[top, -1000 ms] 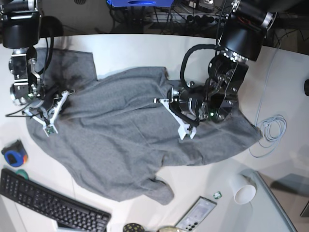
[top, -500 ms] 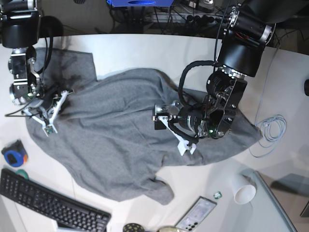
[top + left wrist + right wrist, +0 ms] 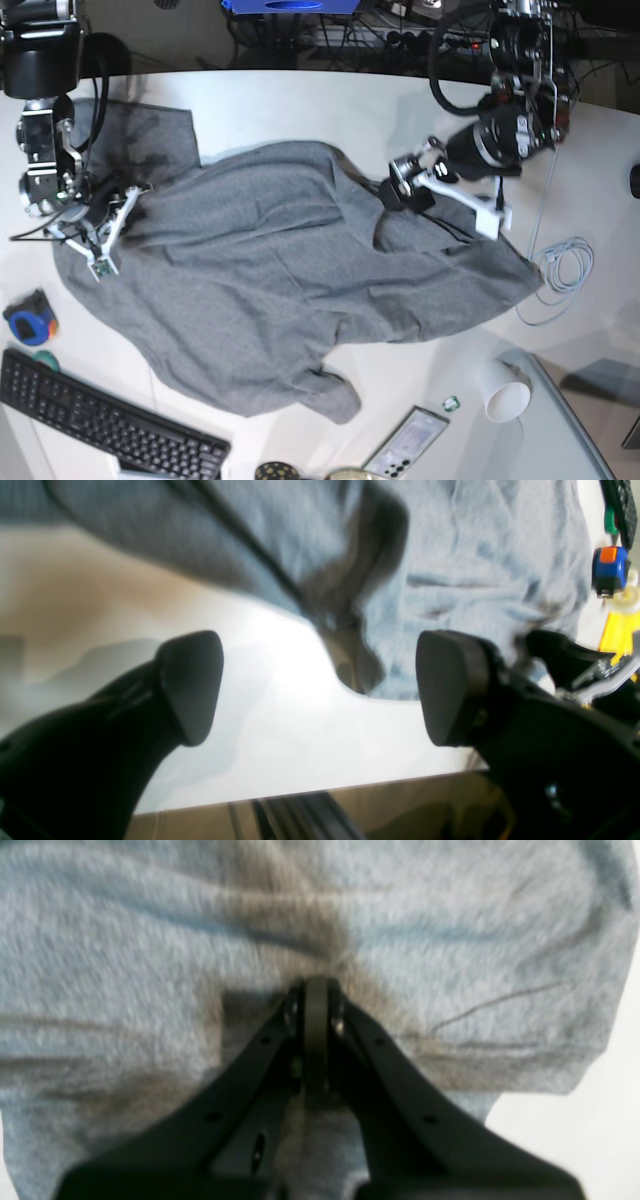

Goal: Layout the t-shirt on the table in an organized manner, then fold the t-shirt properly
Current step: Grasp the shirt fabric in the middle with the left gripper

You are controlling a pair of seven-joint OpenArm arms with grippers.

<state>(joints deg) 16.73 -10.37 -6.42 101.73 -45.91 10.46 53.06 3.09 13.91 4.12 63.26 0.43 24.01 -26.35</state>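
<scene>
The left claw (image 3: 440, 185) hangs with its jaws spread wide and empty above the worktop (image 3: 300, 110), near the t-shirt's (image 3: 270, 280) raised edge. The right claw (image 3: 316, 990) is clamped tight on a pinch of the t-shirt, which lies rumpled and spread across the worktop between both arms.

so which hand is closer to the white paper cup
Left. The left hand hangs open over the t-shirt on the cup's side of the table. The right hand, shut on the shirt's far edge, sits across the whole shirt from it.
</scene>
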